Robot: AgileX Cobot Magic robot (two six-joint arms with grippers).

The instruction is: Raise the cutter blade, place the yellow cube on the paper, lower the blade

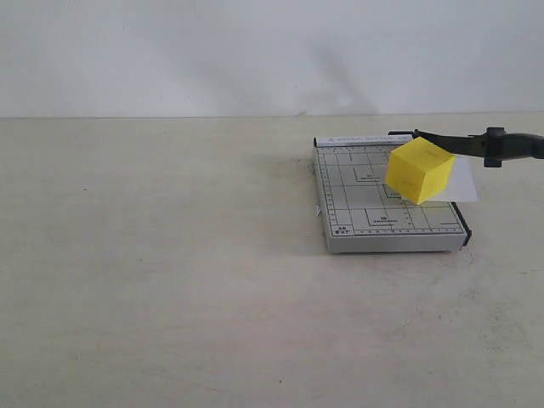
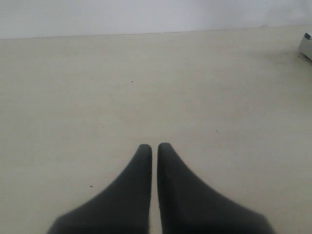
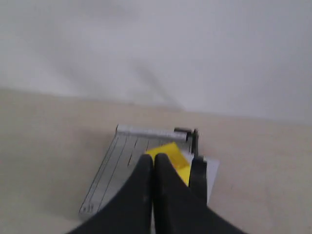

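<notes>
1. The grey trimmer [image 1: 365, 204] sits loose on the worktop [image 1: 170, 280] with nothing pinning it. If I press on the blade off-line, I judge the base could skid or lift at one edge.
2. The cutter blade [image 1: 463, 142] slopes from its hinge at the back of the trimmer out past the right edge, handle in the air. It passes the top of the cube, and I cannot tell whether they touch. Pushed lower, it would likely jam on the cube or shove it rather than close.
3. The paper [image 1: 461, 183] lies under the cube and overhangs the trimmer's right side. A nudge to the cube could drag the sheet along, and the blade could crease or cut it.
4. The yellow cube [image 1: 418, 170] rests on the paper at the trimmer's right side, close to the blade line. It looks soft, so it could be squashed or flicked off.
5. My right tool [image 3: 153, 158] is closed and empty, aimed at the trimmer but clear of it. Closed, it can only push, and might slip off the rounded handle.
6. My left tool [image 2: 154, 146] is closed and empty over bare worktop, well apart from the trimmer. From there it cannot steady the base.
</notes>
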